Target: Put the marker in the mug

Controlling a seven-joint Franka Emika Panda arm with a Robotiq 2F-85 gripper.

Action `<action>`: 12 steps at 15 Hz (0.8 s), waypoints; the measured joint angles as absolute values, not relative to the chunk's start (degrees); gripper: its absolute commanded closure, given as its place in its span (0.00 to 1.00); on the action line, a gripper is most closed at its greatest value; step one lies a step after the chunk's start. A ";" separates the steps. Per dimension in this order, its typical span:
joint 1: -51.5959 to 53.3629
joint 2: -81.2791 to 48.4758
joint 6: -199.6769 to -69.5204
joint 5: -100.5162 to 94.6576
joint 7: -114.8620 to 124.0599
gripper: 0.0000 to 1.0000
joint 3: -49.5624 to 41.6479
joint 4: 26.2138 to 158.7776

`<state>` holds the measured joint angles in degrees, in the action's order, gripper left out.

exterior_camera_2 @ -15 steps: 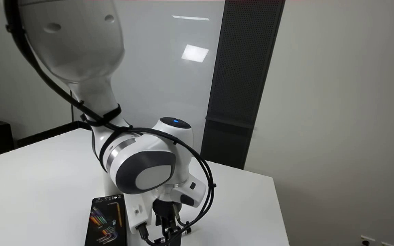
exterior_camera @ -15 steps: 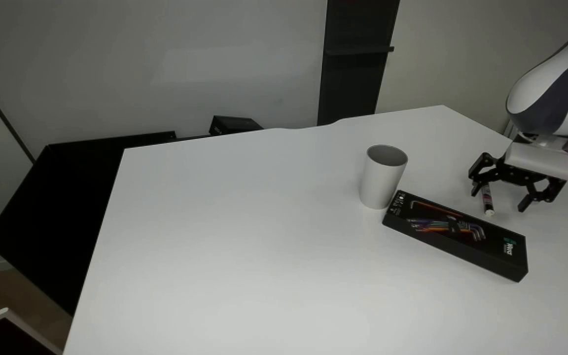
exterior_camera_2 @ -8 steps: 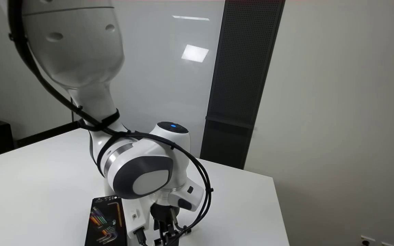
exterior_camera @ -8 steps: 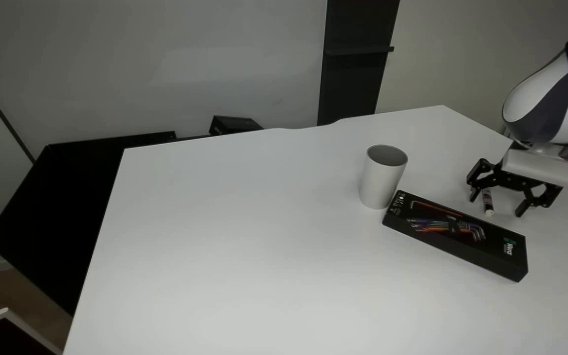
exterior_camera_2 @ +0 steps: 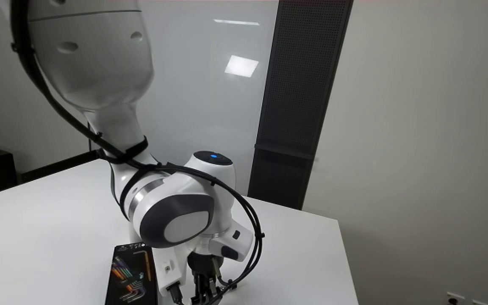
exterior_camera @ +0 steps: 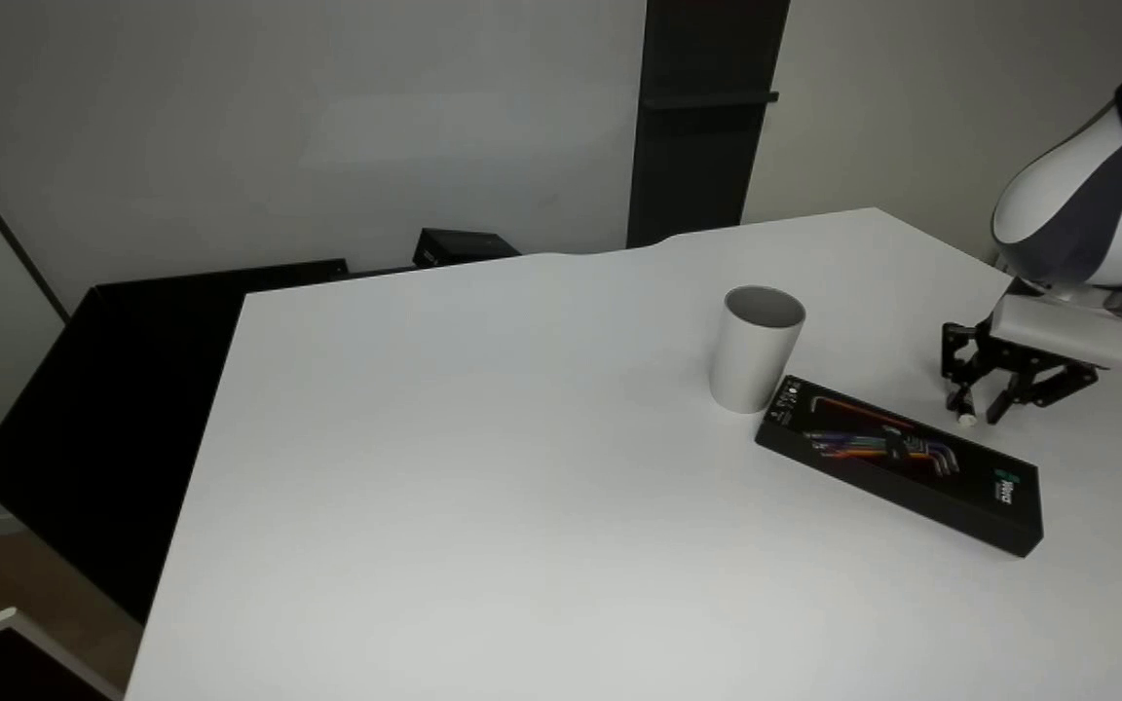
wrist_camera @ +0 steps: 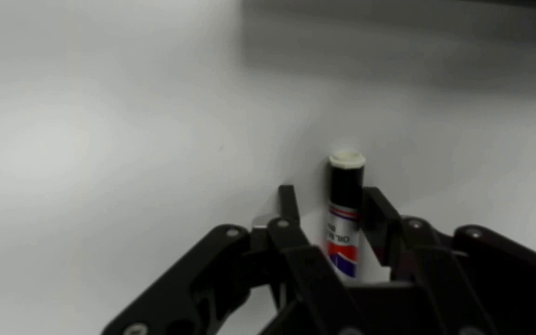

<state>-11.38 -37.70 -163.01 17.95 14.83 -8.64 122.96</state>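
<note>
The marker (wrist_camera: 345, 186), black with a whitish end and a red, white and blue label, lies on the table between the fingers of my gripper (wrist_camera: 329, 190). In the wrist view the right finger (wrist_camera: 376, 214) is against or very near the marker's side, while a gap separates the left finger (wrist_camera: 288, 202) from it. The jaws stand partly apart. An exterior view shows the marker's pale tip (exterior_camera: 966, 420) below the gripper (exterior_camera: 976, 409). The white mug (exterior_camera: 754, 360) stands upright to the left of it; the arm mostly hides it in an exterior view.
A flat black box (exterior_camera: 897, 458) with pictured hex keys lies between the mug and the gripper's side of the white table (exterior_camera: 483, 467), its far-left end close to the mug. A cable (exterior_camera_2: 244, 192) loops beside the wrist. Behind the table sits a dark box (exterior_camera: 464, 245).
The arm has come down slightly. Over the last half second the jaws have moved much closer together around the marker, which appears to lie where it was. Mug and black box are unmoved.
</note>
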 measured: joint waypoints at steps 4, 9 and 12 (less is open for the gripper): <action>-9.68 -37.79 -162.52 16.86 15.51 0.93 -11.11 122.95; -4.44 -37.79 -158.08 13.47 20.68 0.93 -17.42 121.79; -3.62 -36.17 -153.13 13.87 24.29 0.93 -18.27 119.59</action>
